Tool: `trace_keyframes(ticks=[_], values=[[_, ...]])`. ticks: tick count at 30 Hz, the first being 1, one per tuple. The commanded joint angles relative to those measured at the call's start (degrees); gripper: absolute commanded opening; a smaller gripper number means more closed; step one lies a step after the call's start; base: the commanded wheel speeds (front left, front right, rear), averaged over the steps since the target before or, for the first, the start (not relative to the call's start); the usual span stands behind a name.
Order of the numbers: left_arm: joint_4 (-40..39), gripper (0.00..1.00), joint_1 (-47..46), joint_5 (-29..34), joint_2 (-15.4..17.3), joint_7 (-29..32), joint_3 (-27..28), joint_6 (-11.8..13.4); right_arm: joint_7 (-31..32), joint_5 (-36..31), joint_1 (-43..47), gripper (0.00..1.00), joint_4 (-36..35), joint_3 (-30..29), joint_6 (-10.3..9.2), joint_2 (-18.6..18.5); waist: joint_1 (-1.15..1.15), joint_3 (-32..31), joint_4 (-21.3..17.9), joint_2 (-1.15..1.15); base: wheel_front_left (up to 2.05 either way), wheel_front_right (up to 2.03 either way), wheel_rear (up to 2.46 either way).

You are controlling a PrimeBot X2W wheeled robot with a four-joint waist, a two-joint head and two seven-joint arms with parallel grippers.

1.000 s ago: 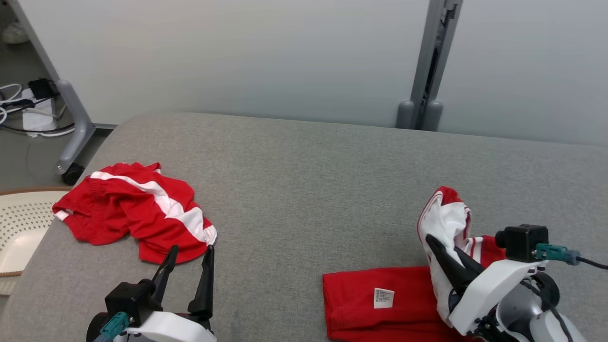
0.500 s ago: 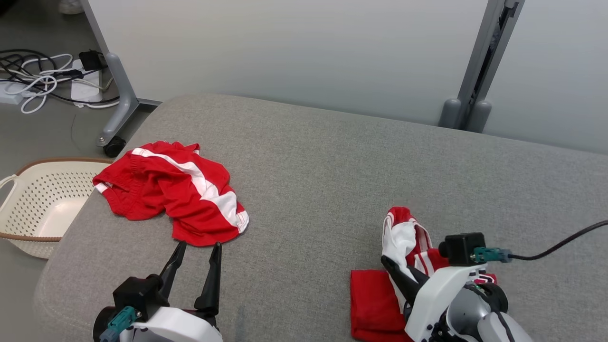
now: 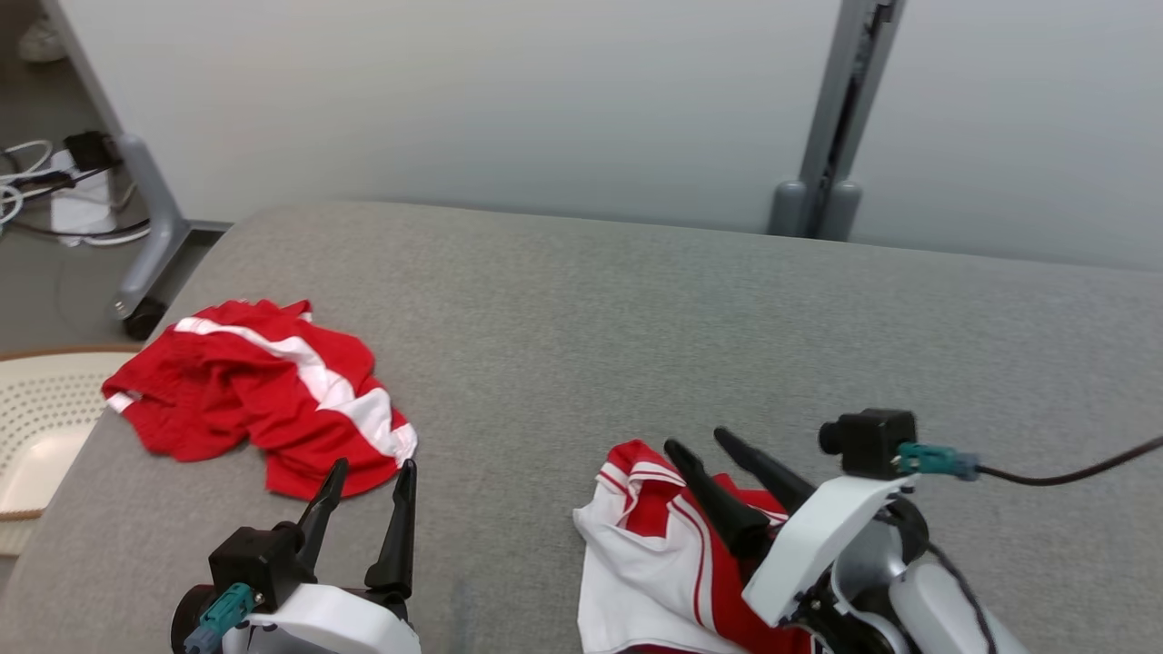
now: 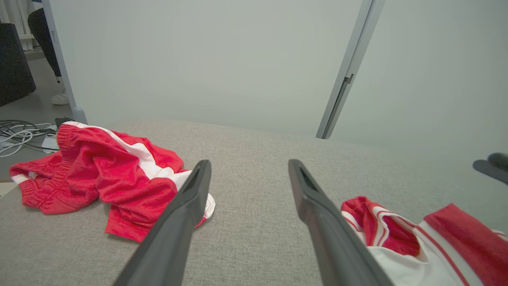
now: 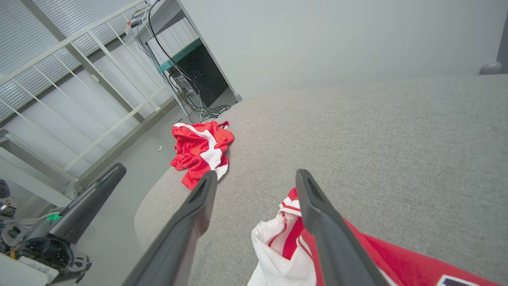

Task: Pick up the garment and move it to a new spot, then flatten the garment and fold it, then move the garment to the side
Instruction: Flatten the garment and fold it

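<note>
The garment (image 3: 650, 545), a red and white piece of sportswear, is lying crumpled at the near edge of the grey cushioned surface (image 3: 581, 300), towards our right. The right gripper (image 3: 698, 440) is hovering over it with its two dark fingers spread apart, grasping nothing; we cannot tell whether a finger is brushing the cloth. The left gripper (image 3: 373, 465) is hanging at the near left, also spread wide and empty. Just beyond it, red shorts with a white stripe (image 3: 263, 400) are lying bunched up. Farther left, off the surface, a cream perforated basket (image 3: 41, 427) is sitting on the floor. We are judging that the flattening step is beginning: the next move is calling for the right gripper alone to go back to the cloth and close, while the left stays idle.
</note>
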Motion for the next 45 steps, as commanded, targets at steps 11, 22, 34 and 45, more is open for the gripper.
trace_keyframes(ticks=[11,22,34,45], values=[[-1.4,1.00,1.0,-0.2,0.5,-0.5,1.1,1.2,-5.2,-1.4,3.7,1.00,-12.8,-15.0,0.01,-6.7,0.00,-2.3,-6.5,0.00,0.00,0.00,0.00],[-2.9,1.00,1.3,0.5,1.1,-1.0,2.5,1.5,-2.6,-7.9,10.9,1.00,-13.4,-26.9,0.01,-6.8,0.00,-2.1,-6.7,0.00,0.00,0.00,0.00],[-2.4,1.00,0.4,0.1,0.7,-0.8,1.8,0.9,2.5,-12.5,8.8,0.00,3.9,-20.7,0.01,-3.9,0.00,-1.3,-2.6,0.00,0.00,0.00,0.00],[-1.8,1.00,0.2,-0.3,1.0,-0.7,1.7,0.5,1.6,-10.0,5.7,0.00,12.3,-12.0,0.01,-0.1,0.00,-1.2,1.0,0.00,0.00,0.00,0.00]])
